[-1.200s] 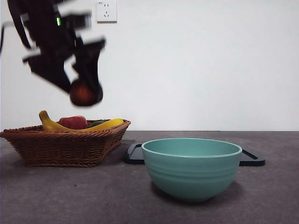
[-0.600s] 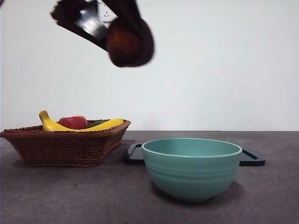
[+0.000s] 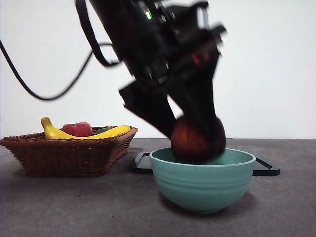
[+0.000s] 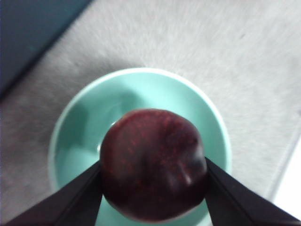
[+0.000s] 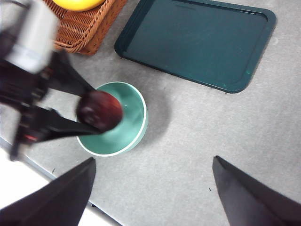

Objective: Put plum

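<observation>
Half a second ago the plum (image 3: 193,140) hung high in the air near the wall; now the left gripper (image 3: 197,143) has carried it across and down, and it sits right at the rim of the green bowl (image 3: 202,185). The gripper's two black jaws squeeze the plum from both sides. The plum is dark red, almost black, and its lower part dips just inside the bowl.

From the left wrist camera, the plum (image 4: 153,164) is over the middle of the bowl (image 4: 75,141), with green showing on most sides of it. I cannot tell if it touches the bottom. The left gripper (image 4: 153,188) holds it tight.

Looking down from the right wrist camera, you can see things the front camera hides. The dark green tray (image 5: 197,42) lies flat behind the bowl (image 5: 134,127) with a gap of grey table (image 5: 197,141) between them. The tray looks bare. The wicker basket (image 5: 87,28) is near the bowl too, off to one side. There is open table on the far side of the bowl, away from the basket.

The right gripper (image 5: 153,188) hangs high up with its jaws spread wide, holding nothing.

In the front view the basket (image 3: 66,153) holds a yellow banana (image 3: 111,132) and a red fruit (image 3: 77,129). It stands close to the bowl. No words can be read anywhere.
</observation>
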You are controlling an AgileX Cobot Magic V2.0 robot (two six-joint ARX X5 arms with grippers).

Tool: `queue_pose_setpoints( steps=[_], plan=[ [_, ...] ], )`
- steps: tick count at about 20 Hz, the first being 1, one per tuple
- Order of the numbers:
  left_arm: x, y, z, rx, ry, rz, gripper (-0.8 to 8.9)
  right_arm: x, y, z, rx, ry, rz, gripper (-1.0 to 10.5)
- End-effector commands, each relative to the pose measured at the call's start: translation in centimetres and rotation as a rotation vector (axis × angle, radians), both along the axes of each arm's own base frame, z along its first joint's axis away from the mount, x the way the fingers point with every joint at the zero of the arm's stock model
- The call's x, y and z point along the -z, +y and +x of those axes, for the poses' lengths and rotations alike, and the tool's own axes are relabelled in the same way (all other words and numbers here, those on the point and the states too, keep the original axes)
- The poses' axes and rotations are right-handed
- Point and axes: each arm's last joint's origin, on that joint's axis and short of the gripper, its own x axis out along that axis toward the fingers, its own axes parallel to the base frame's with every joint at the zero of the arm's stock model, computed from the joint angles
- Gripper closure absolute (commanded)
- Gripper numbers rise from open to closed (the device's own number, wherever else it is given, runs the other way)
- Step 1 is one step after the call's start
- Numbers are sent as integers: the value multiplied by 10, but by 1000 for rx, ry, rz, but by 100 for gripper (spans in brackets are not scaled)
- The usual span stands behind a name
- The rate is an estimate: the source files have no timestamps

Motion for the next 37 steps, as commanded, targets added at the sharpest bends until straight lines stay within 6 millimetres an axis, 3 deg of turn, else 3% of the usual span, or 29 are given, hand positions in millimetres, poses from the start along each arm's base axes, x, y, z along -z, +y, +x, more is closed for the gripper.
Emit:
queue_pose_setpoints(
  steps=[1, 8, 12, 17, 21, 25, 29, 32, 37],
  plan=[
    [12, -13, 3, 32, -14, 11, 597, -5, 0, 0, 2, -14, 9, 548],
    [33, -20, 7, 50, -38, 75, 591, -5, 0, 0, 3, -15, 8, 548],
    [33, -20, 7, 53, -39, 76, 429, -5, 0, 0, 3, -15, 8, 548],
    [31, -23, 4, 60, -40, 71, 431, -5, 0, 0, 3, -15, 8, 548],
    [6, -26, 4, 60, -69, 27, 431, -5, 0, 0, 3, -15, 8, 548],
    [-43, -19, 2, 48, -143, -72, 431, -5, 0, 0, 3, -15, 8, 548],
    [-96, 15, 0, -31, -226, -203, 431, -5, 0, 0, 3, -15, 7, 548],
    [-135, 59, -1, -133, -290, -280, 431, -5, 0, 0, 3, -15, 8, 548],
    [-168, 138, -13, -313, -334, -294, 431, -5, 0, 0, 3, -15, 8, 548]
  ],
)
